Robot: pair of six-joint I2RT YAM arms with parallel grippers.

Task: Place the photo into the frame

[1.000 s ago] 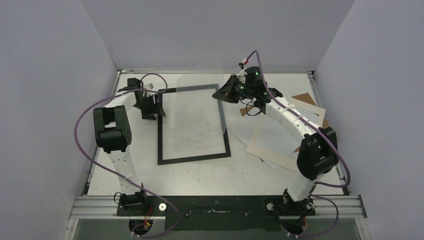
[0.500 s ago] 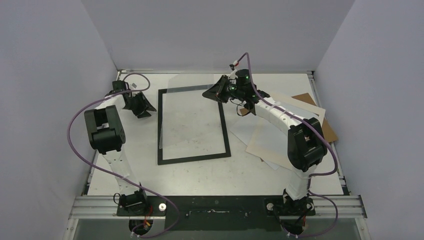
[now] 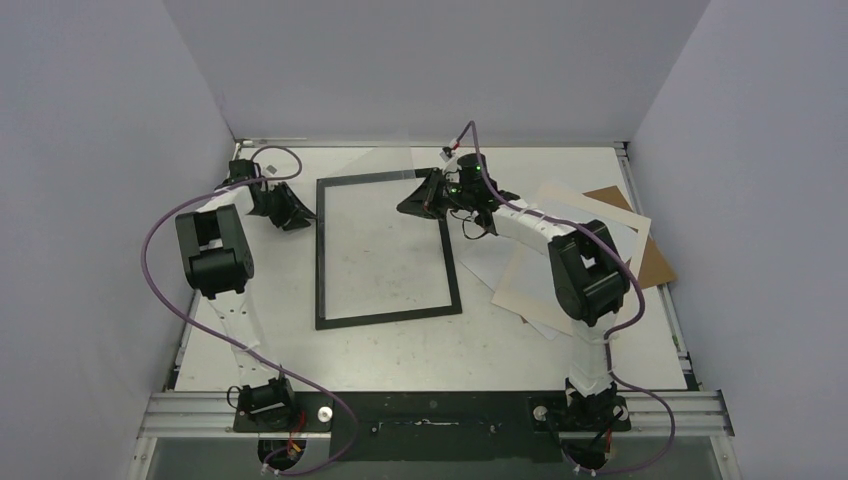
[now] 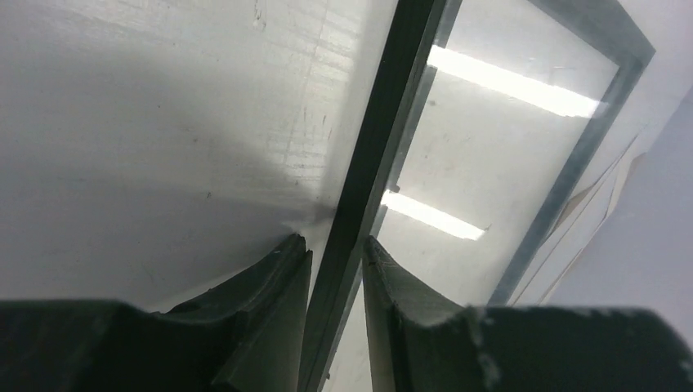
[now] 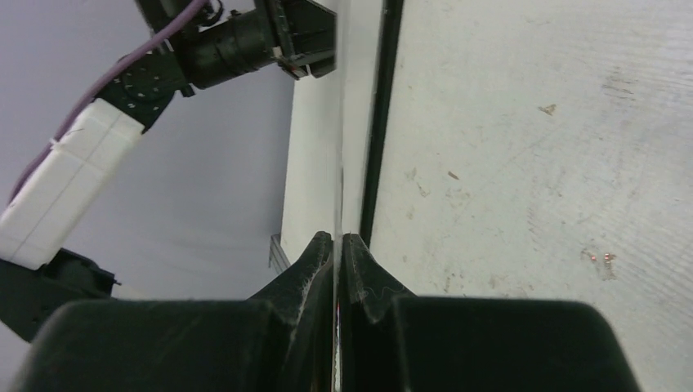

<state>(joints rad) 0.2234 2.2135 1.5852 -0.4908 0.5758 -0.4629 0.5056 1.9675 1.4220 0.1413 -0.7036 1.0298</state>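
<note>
The pale table (image 3: 420, 350) fills the middle of the top view. On it lies the frame (image 3: 388, 318), a thin black rectangle flat at the centre.

A clear pane (image 4: 490, 147) stands tilted over the frame's left and middle. It is glossy enough to mirror the ceiling lights.

To the right of the frame is a loose pile: a cream mat (image 3: 545, 312), pale sheets (image 3: 490, 262) under it and brown cardboard (image 3: 657, 262) at the far right. No sunset print shows face up. The photo is probably one of those pale sheets, but which one cannot be told.

The right gripper (image 5: 337, 239) is clenched on the pane's thin edge at the upper centre of the top view. The left gripper (image 4: 333, 245) sits just beside the frame's upper left corner. Its fingers are a little apart and it holds nothing, with the black rail seen through the gap.

The step in hand looks like handling the glazing, and the photo is not yet in the frame. The next move calls for settling the pane without letting it slip or flex. After that the photo must be picked out of the pile and squared to the rails.

No brand, label or writing can be read anywhere.
</note>
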